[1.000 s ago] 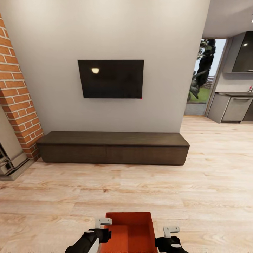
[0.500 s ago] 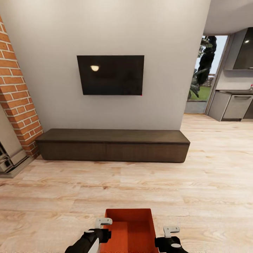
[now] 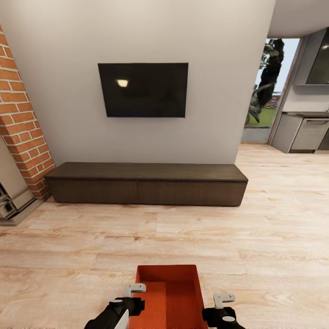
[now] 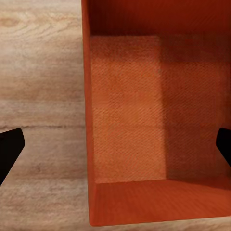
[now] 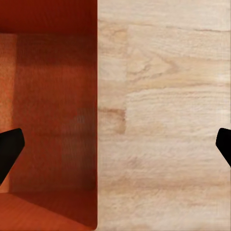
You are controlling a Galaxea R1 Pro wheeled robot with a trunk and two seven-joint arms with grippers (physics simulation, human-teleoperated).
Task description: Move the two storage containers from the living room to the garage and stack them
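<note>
Living room: light plank floor [image 3: 256, 237], long dark cabinet [image 3: 146, 183] under wall TV [image 3: 143, 90], brick column [image 3: 20, 137] at left. One storage container [image 3: 168, 297] sits low centre between both arms. Left gripper [image 3: 131, 297] and right gripper [image 3: 220, 307] each straddle a side wall, jaws spread, not clamped. Risk, as a guess: thin walls slip or tilt if the jaws close unevenly

Storage container [image 3: 168, 294] and both arms cut off at frame bottom
</note>
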